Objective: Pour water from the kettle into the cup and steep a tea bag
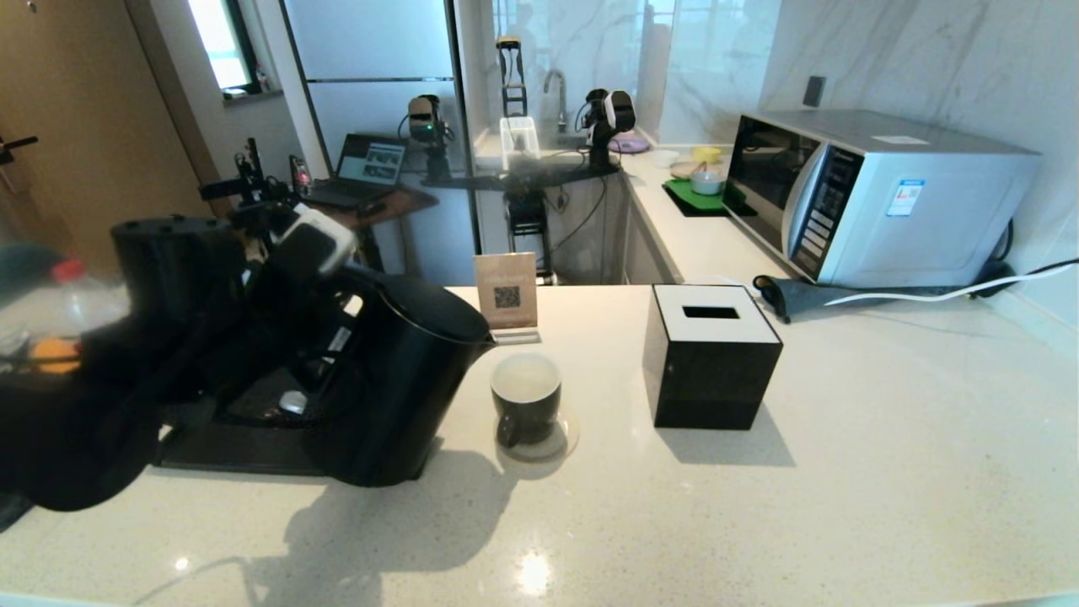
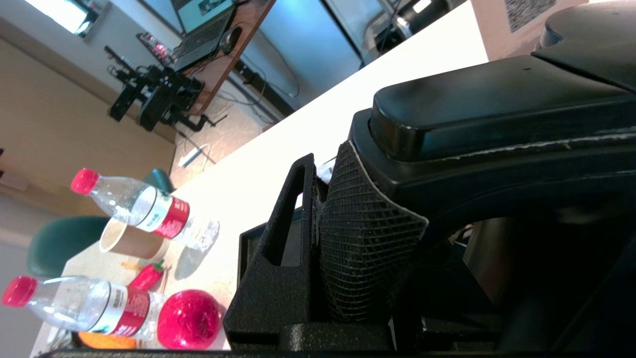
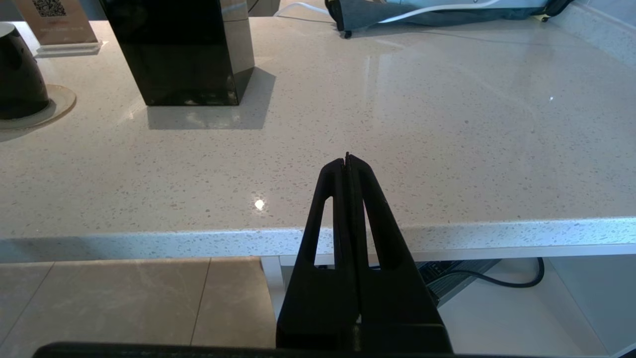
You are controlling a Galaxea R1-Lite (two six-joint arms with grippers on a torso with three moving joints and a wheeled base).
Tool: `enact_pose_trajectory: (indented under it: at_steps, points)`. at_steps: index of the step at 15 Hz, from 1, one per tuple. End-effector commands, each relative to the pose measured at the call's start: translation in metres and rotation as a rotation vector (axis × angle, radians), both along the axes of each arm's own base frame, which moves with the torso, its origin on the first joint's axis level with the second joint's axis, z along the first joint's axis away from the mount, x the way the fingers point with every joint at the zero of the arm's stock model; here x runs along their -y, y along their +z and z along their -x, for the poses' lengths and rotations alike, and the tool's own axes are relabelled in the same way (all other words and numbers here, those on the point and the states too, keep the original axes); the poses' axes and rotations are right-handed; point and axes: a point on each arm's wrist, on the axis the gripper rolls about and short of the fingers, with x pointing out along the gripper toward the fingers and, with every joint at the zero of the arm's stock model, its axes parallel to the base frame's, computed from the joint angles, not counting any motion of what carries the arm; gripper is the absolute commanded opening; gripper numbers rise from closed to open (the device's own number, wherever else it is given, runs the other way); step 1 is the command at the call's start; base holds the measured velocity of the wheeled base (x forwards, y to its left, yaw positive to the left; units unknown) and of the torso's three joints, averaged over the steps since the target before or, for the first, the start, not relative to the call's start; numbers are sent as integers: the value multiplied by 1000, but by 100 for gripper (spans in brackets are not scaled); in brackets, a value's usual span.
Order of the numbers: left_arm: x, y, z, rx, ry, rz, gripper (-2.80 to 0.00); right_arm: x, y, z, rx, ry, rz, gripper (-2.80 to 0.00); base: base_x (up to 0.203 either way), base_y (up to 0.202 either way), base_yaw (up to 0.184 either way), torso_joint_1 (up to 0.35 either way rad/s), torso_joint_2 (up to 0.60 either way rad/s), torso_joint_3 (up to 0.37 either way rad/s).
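The matte black kettle (image 1: 405,379) leans toward the cup, its small spout (image 1: 487,341) just left of and above the cup's rim. My left gripper (image 1: 333,324) is shut on the kettle's looped handle (image 2: 497,114); in the left wrist view one finger (image 2: 278,233) and its mesh pad (image 2: 362,228) press against it. The small dark cup (image 1: 527,403) with a pale inside stands on a round coaster (image 1: 558,447). No stream of water shows, and I cannot tell the level in the cup. The tea bag is out of view. My right gripper (image 3: 347,159) hangs shut and empty at the counter's front edge.
A black tissue box (image 1: 712,358) stands right of the cup, a QR sign (image 1: 506,291) behind it, a microwave (image 1: 877,194) at the back right. A black tray (image 1: 244,434) lies under the kettle. Two red-capped bottles (image 2: 144,211), a paper cup (image 2: 124,241) and a red ball (image 2: 189,318) sit far left.
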Motion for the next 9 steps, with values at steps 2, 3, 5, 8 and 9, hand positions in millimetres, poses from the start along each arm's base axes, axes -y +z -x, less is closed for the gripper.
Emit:
enact_pose_trajectory:
  at_steps: [2, 3, 5, 8, 9]
  points:
    - [2, -3, -6, -5, 9, -7, -280, 0, 0, 0, -1, 0, 0, -280, 0, 0, 0, 0, 0, 0]
    - [2, -3, -8, -4, 11, -8, -280, 0, 0, 0, -1, 0, 0, -280, 0, 0, 0, 0, 0, 0]
    - [2, -2, -9, -2, 12, -34, -280, 0, 0, 0, -1, 0, 0, -280, 0, 0, 0, 0, 0, 0]
    - [4, -3, -12, -3, 9, -38, -280, 0, 0, 0, -1, 0, 0, -280, 0, 0, 0, 0, 0, 0]
    - [5, -4, -13, -6, 6, -46, -280, 0, 0, 0, -1, 0, 0, -280, 0, 0, 0, 0, 0, 0]
